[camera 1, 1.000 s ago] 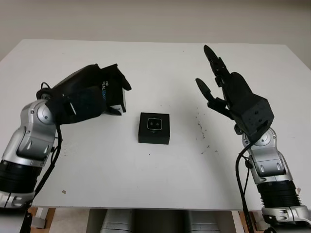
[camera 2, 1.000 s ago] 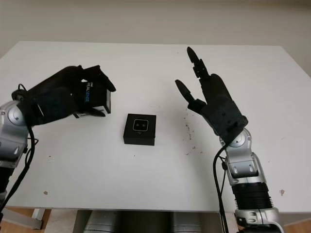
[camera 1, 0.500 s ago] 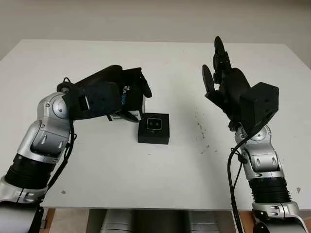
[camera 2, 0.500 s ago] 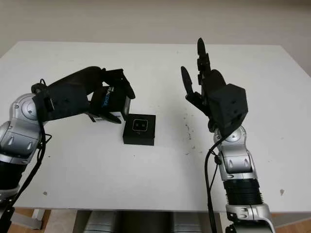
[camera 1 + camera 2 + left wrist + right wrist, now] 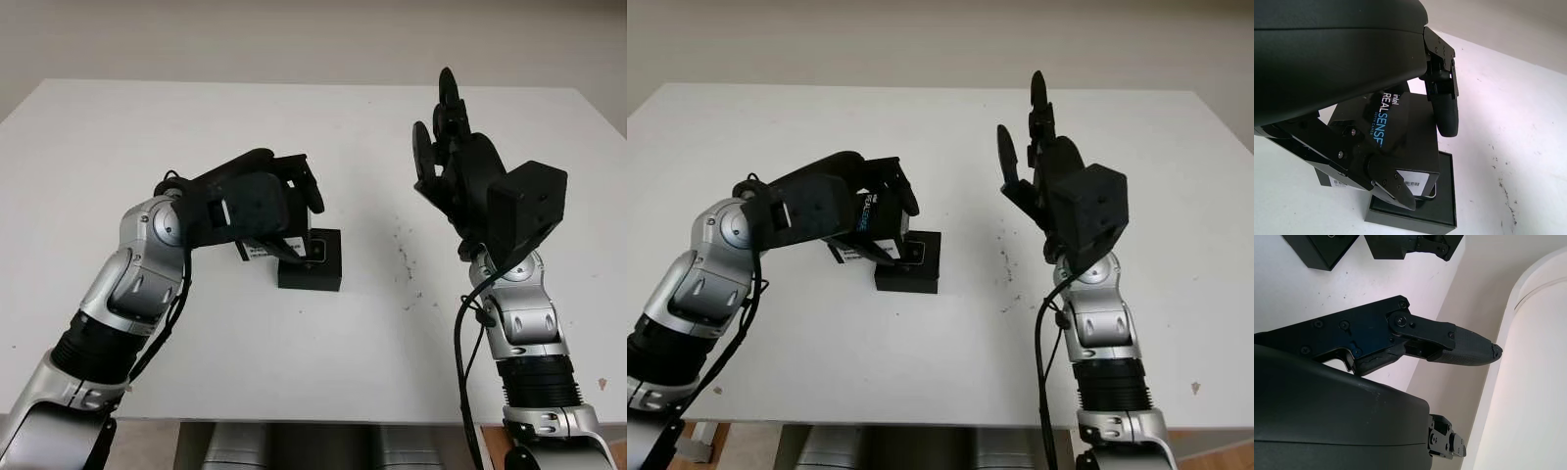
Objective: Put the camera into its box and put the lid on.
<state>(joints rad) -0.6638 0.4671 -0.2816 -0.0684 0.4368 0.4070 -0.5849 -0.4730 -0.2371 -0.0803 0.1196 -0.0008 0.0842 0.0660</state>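
A black open box (image 5: 319,266) sits on the white table near its middle, with the camera (image 5: 317,251) lying inside it. My left hand (image 5: 284,211) is shut on the black lid (image 5: 868,217), printed with "REALSENSE", and holds it tilted just above the box's left side. In the left wrist view the lid (image 5: 1396,137) partly covers the box (image 5: 1444,196). My right hand (image 5: 446,147) is open, raised well above the table to the right of the box.
The white table (image 5: 294,127) spreads wide on all sides of the box. Small dark specks (image 5: 407,264) dot the surface between the box and my right arm. The table's front edge runs below both forearms.
My left hand has carried the lid rightward from the table's left side until it overlaps the box's left edge. My right hand has turned upright and risen a little.
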